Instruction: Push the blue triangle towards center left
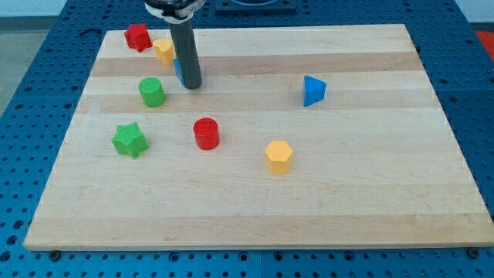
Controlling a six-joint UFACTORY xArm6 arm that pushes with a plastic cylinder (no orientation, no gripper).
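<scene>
The blue triangle (pixel 313 90) sits at the view's right of centre, on the upper half of the wooden board (pixel 255 193). My tip (pixel 192 86) is far to its left, near the top left of the board. The rod stands right against a second blue block (pixel 178 71) and hides most of it, so its shape cannot be made out.
A red block (pixel 138 36) and a yellow block (pixel 164 51) lie at the top left. A green cylinder (pixel 151 92) and a green star (pixel 129 140) are on the left. A red cylinder (pixel 206 133) and a yellow hexagon (pixel 279 157) sit near the middle.
</scene>
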